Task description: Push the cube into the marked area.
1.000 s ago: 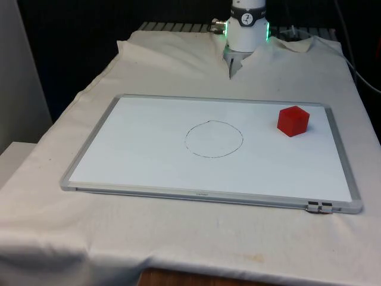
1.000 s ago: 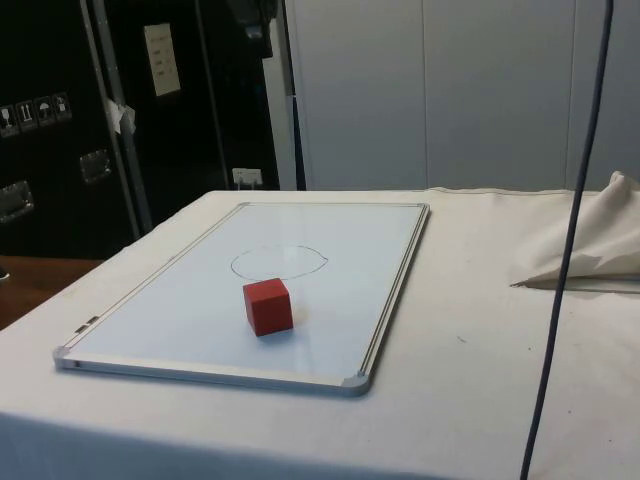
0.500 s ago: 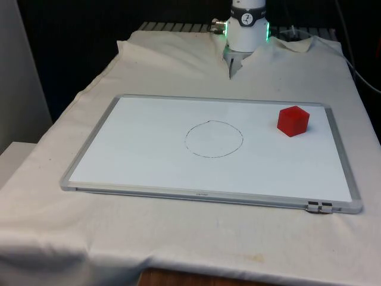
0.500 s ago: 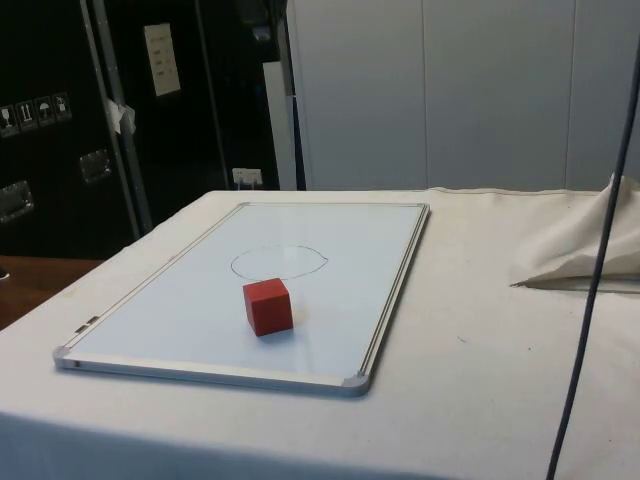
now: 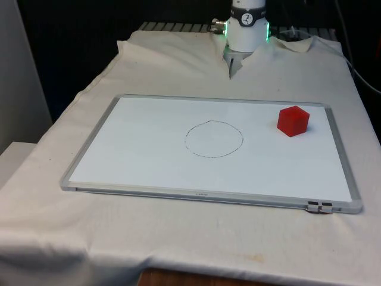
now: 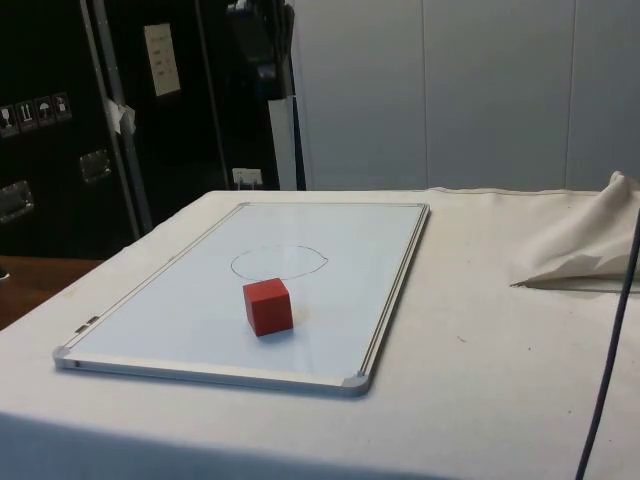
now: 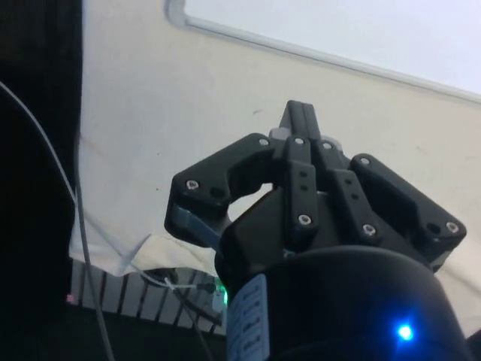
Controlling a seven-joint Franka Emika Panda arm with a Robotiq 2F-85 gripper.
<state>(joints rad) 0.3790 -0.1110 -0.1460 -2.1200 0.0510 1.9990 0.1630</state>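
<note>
Looking down the wrist view, you see the gripper (image 7: 299, 120) with fingers pressed together, held above the cloth (image 7: 150, 113) beside the whiteboard (image 7: 316, 54). The cube (image 5: 293, 121) sits on the board, well apart from the circle (image 5: 214, 139), toward the front view's right.

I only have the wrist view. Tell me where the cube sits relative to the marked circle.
Observer: The red cube is on the whiteboard, outside the drawn circle, towards the front view's right.
Operator: Say whether it touches the line.
Observer: No, a strip of bare board separates them.
Operator: Report what else is on the board.
Observer: Nothing else; the cube stands alone near the board's frame.
</note>
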